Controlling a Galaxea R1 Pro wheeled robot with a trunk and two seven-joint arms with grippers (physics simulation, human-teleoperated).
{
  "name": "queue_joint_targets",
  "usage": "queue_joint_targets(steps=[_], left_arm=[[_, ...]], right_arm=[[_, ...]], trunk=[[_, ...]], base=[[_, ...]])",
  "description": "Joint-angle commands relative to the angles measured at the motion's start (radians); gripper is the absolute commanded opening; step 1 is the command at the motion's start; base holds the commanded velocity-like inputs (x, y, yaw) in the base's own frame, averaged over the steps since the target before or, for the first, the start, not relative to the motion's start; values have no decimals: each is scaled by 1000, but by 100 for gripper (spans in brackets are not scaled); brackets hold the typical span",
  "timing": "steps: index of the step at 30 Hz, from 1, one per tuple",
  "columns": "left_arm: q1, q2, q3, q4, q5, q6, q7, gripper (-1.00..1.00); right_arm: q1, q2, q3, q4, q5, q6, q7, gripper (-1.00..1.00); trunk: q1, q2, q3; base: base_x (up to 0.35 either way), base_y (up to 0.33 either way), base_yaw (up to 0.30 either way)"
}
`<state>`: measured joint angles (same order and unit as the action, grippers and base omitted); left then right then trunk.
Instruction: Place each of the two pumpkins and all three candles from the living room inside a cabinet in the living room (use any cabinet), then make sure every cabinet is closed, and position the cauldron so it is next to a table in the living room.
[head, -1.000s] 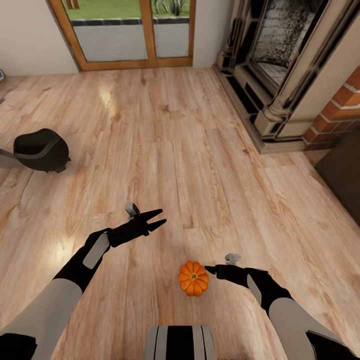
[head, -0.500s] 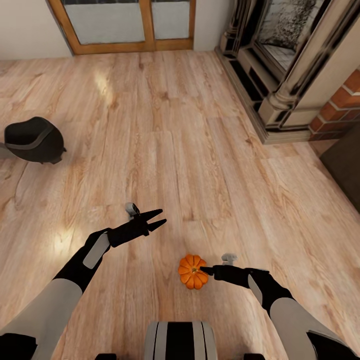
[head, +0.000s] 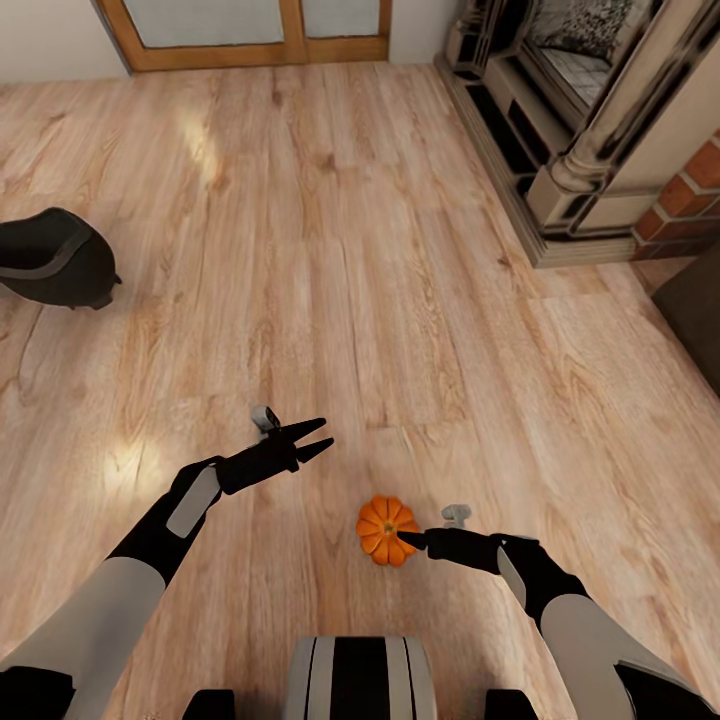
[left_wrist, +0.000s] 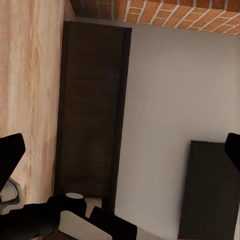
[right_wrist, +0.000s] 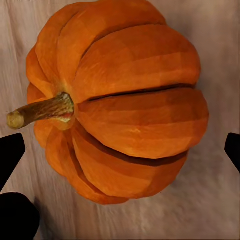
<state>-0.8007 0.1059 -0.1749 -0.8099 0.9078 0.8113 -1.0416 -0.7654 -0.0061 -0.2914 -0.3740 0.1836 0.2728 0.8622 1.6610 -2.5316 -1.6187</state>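
My right gripper (head: 405, 540) jaws wide apart, holding nothing, tips over the pumpkin (head: 386, 529) at lower centre on the wood floor (head: 380, 300) | my left gripper (head: 315, 438) spread, empty, up-left of it | cauldron (head: 50, 258) far left edge

Orange pumpkin (head: 387, 529) on the wood floor (head: 400, 300), right gripper (head: 410, 541) over it, left gripper (head: 318, 438) spread, black cauldron (head: 50, 258) far left, fireplace (head: 590, 110) upper right.

Wooden floor (head: 400, 300) bears pumpkin (head: 385, 528) and cauldron (head: 50, 258)
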Motion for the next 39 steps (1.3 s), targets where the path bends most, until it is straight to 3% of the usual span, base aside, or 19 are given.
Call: queue_joint_targets(steps=[1, 39], left_arm=[[0, 0, 0, 0, 0, 0, 0, 100], [0, 0, 0, 35, 0, -3, -1, 100]], right_arm=[[0, 0, -1, 0, -1, 0, 0, 100], [0, -7, -6, 0, 0, 0, -3, 100]], trunk=[[0, 0, -4], [0, 0, -4]], base=[[0, 0, 0], [32, 0, 0]])
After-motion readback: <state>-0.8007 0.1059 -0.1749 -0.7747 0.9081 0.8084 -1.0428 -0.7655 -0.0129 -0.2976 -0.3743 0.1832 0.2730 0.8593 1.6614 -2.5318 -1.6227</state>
